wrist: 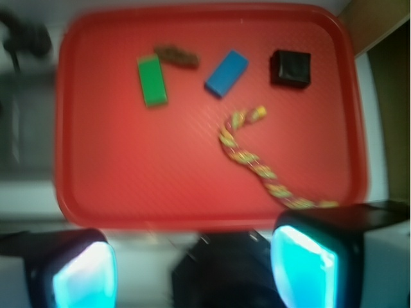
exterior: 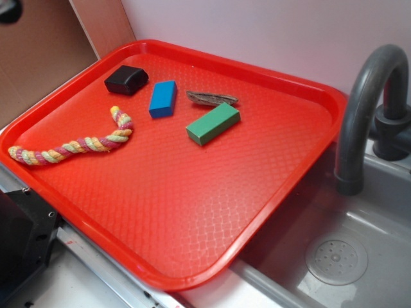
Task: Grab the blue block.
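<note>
The blue block [exterior: 162,99] lies flat on the red tray [exterior: 192,212], toward its far left, between a black rounded box [exterior: 126,79] and a green block [exterior: 212,123]. In the wrist view the blue block [wrist: 226,73] shows near the top centre, far from my gripper [wrist: 192,269]. The gripper is open, high above the tray's near edge, with nothing between its two glowing cyan pads [wrist: 303,266]. In the exterior view only a dark bit of the arm shows at the top left corner.
A striped rope [exterior: 74,145] curls on the tray's left side. A brown twig-like piece [exterior: 211,98] lies behind the green block. A grey faucet [exterior: 363,109] and sink [exterior: 340,256] stand right of the tray. A black base [exterior: 22,240] sits at the lower left.
</note>
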`<action>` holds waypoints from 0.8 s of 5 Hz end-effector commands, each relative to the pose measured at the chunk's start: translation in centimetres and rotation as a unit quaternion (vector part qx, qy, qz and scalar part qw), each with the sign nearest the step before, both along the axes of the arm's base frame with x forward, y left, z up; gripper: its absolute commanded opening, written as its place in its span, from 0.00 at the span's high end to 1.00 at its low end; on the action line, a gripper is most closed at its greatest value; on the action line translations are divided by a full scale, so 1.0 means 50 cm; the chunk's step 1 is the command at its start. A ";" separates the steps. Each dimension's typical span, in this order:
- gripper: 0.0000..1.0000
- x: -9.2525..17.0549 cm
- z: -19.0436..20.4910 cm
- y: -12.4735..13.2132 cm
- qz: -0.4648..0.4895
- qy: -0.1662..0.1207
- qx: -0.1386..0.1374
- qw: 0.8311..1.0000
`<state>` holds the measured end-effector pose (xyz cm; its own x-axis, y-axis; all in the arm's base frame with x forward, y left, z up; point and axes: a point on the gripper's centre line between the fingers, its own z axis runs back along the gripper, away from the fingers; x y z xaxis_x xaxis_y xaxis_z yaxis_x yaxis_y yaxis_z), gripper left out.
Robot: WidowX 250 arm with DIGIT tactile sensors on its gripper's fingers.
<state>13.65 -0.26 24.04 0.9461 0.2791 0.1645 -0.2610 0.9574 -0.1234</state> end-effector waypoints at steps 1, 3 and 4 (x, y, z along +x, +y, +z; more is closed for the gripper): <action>0.00 0.084 -0.021 0.057 0.181 -0.025 -0.008 0.983; 0.00 0.172 -0.082 0.103 0.205 -0.041 0.023 0.978; 0.00 0.214 -0.124 0.120 0.217 -0.035 0.038 0.975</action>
